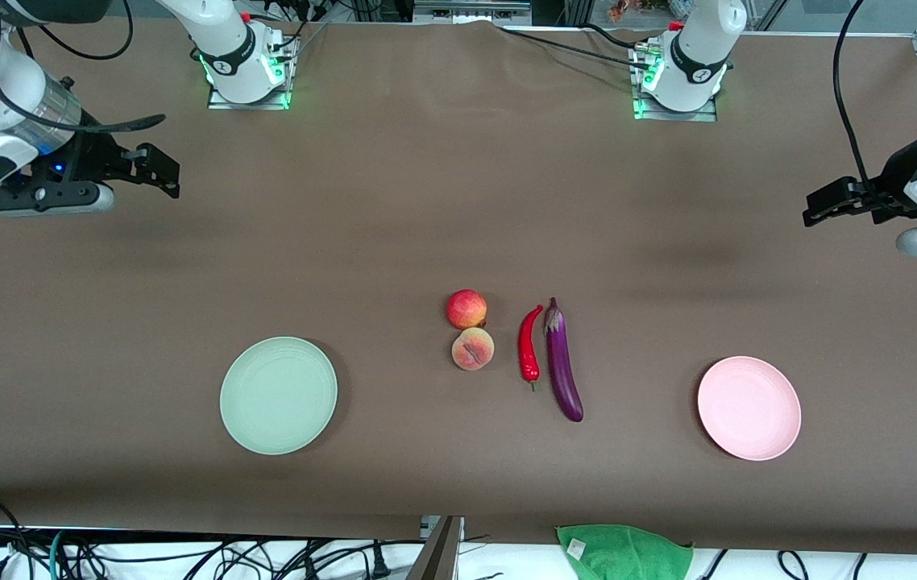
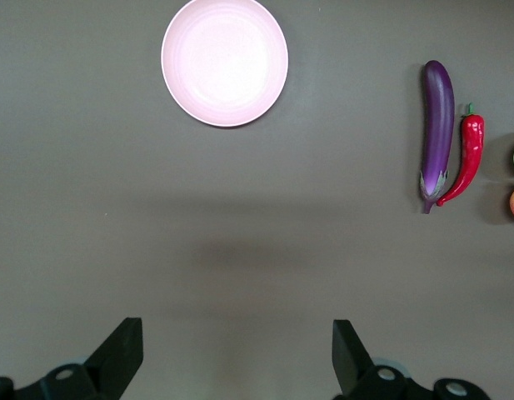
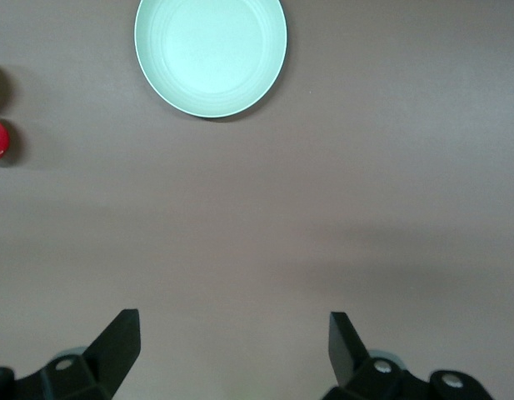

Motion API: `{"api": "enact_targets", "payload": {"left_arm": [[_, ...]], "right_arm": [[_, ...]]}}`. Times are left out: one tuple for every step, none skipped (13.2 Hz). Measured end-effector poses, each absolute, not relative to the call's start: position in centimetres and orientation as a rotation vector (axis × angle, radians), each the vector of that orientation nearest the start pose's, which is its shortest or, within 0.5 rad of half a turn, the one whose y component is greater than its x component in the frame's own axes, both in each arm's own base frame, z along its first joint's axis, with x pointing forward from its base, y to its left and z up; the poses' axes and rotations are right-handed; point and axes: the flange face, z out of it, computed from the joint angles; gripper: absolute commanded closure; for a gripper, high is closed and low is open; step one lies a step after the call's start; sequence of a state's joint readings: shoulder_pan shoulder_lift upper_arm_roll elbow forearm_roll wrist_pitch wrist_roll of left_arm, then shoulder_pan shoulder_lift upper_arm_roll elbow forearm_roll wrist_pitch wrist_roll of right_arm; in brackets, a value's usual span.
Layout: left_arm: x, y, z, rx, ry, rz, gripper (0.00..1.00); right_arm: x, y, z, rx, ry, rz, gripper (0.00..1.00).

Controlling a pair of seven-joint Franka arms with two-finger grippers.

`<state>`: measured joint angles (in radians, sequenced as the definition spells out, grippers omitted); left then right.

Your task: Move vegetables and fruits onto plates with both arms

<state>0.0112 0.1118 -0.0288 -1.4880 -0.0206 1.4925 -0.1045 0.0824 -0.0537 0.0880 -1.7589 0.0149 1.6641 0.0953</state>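
Eggplant (image 1: 563, 370) and chili (image 1: 529, 345) lie mid-table, well apart from both wide-spread, empty jaws.

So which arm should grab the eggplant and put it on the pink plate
Left, probably. The eggplant lies toward the left arm's end of the table, and the pink plate too. The left gripper is open with both in view. The right gripper, also open, faces the green plate.

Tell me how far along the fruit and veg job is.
Nothing is done yet. The green plate and pink plate hold nothing. The red fruit, peach, chili and eggplant lie on the table between them. Nothing is in hand: the left gripper and right gripper hang open over bare table at their own ends. All four transfers remain.
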Motion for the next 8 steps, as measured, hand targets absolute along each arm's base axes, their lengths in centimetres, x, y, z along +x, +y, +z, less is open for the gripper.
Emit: {"api": "enact_targets", "payload": {"left_arm": [[57.9,-1.2,59.3,-3.151,-0.136,0.171,0.0],[57.9,-1.2,59.3,-3.151,-0.136,0.171,0.0],[57.9,-1.2,59.3,-3.151,-0.136,0.171,0.0],[57.9,-1.2,59.3,-3.151,-0.136,0.171,0.0],[57.9,-1.2,59.3,-3.151,-0.136,0.171,0.0],[57.9,-1.2,59.3,-3.152,-0.136,0.171,0.0],[57.9,-1.2,59.3,-3.153,-0.136,0.171,0.0],[57.9,-1.2,59.3,-3.155,-0.137,0.172,0.0]], "right_arm": [[53.1,9.4,57.1,-3.135,-0.115,0.072,0.0],[53.0,9.4,56.9,-3.135,-0.116,0.078,0.0],[53.0,9.4,56.6,-3.136,-0.116,0.082,0.0],[53.0,9.4,56.4,-3.136,-0.117,0.081,0.0],[53.1,9.6,56.3,-3.135,-0.122,0.069,0.0],[53.2,10.5,56.0,-3.131,-0.14,0.048,0.0],[53.3,12.4,55.5,-3.127,-0.136,0.028,0.0],[53.5,15.2,54.4,-3.123,-0.094,0.009,0.0]]}}
